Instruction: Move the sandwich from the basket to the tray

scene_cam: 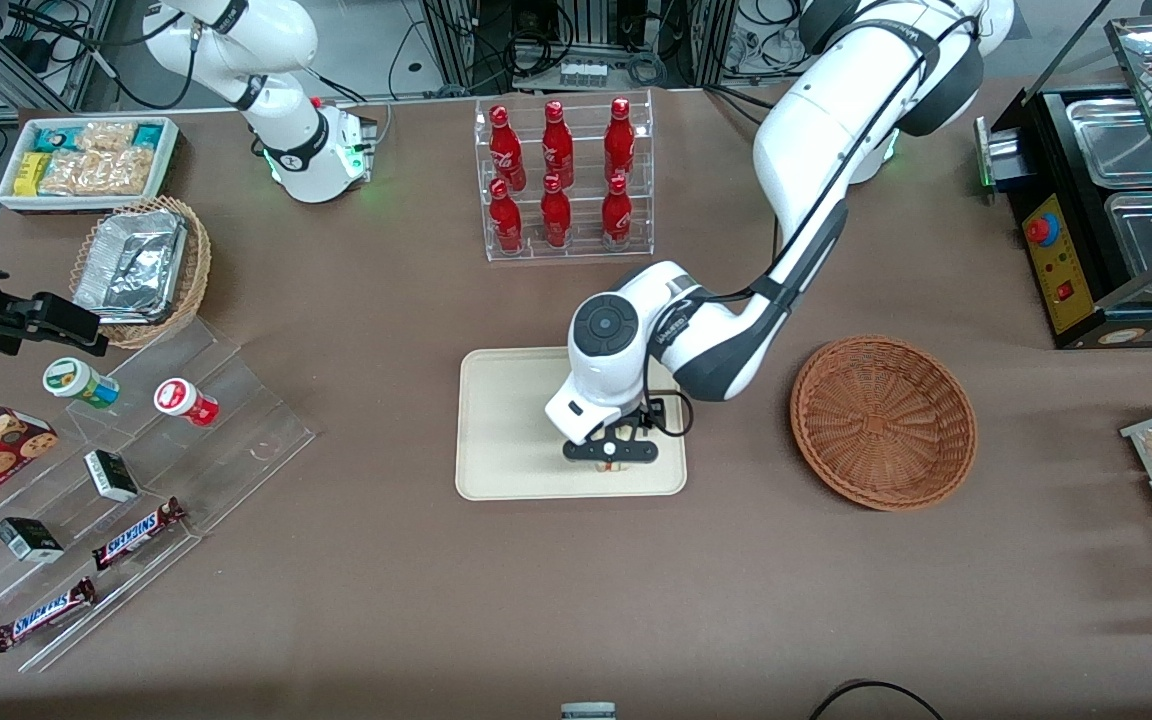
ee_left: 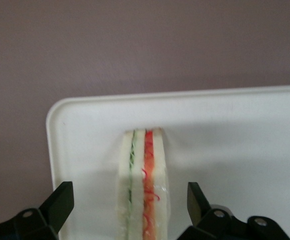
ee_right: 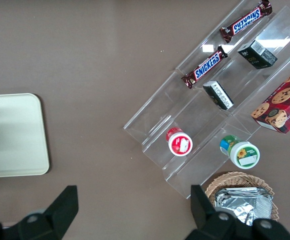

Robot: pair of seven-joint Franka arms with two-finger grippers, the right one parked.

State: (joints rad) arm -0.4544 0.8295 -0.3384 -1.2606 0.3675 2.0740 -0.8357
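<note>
The left wrist view shows the sandwich (ee_left: 142, 187) standing on its edge on the tray (ee_left: 235, 140), near one rounded corner, its green and red filling layers facing the camera. The fingers (ee_left: 60, 202) are spread wide, one on each side of the sandwich, with clear gaps and no contact; nothing is held. In the front view the gripper (scene_cam: 610, 458) hides most of the sandwich (scene_cam: 611, 467); only a small pale patch is visible. The gripper is low over the tray (scene_cam: 506, 420), toward the tray edge nearest the basket. The arm reaches in from the working arm's end of the worktop (scene_cam: 576, 600), wrist pointing straight down. The basket (scene_cam: 882, 422) sits beside the tray, holding nothing.
</note>
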